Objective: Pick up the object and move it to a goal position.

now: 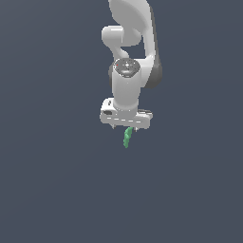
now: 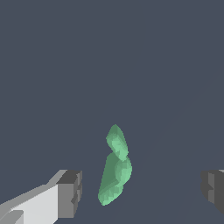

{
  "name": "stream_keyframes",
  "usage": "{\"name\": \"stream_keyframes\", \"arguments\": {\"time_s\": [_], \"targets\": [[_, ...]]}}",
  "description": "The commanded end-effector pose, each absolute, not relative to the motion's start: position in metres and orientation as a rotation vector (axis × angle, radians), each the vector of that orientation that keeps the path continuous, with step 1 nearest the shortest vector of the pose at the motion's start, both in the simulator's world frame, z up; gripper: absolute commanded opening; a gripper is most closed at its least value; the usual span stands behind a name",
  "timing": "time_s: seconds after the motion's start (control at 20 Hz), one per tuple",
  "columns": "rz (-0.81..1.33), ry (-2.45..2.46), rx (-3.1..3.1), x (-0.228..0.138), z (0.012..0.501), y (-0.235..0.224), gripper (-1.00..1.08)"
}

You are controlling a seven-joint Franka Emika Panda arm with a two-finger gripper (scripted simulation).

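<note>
The object (image 1: 127, 136) is a small, narrow, bright green piece with bumpy edges, lying on the flat dark surface just below the white gripper (image 1: 124, 127) in the exterior view. In the wrist view the object (image 2: 114, 166) lies lengthwise between the two dark fingertip pads (image 2: 70, 192), nearer to that pad than to the other pad (image 2: 213, 189). The gripper (image 2: 141, 190) is open wide, and neither pad touches the green piece. How high the fingers hang over the surface I cannot tell.
The white arm (image 1: 129, 57) rises behind the gripper toward the top of the exterior view. A plain dark grey-blue surface (image 1: 57, 180) fills the rest of both views.
</note>
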State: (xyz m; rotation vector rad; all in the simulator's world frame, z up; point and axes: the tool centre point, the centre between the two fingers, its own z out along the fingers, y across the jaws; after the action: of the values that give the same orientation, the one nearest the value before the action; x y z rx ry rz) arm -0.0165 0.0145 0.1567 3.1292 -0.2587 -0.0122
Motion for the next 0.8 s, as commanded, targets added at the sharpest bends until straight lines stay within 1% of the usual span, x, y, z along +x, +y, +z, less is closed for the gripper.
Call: {"name": "stream_keyframes", "arguments": {"time_s": [0.0, 0.4, 0.75], "targets": [[-0.008, -0.328, 3.123, -0.0200, 0.1533, 0.0190, 1.00], [-0.001, -0.461, 3.107, -0.0269, 0.1466, 0.0275, 1.00], [-0.001, -0.478, 3.105, -0.0280, 0.1454, 0.0288, 1.00]]}}
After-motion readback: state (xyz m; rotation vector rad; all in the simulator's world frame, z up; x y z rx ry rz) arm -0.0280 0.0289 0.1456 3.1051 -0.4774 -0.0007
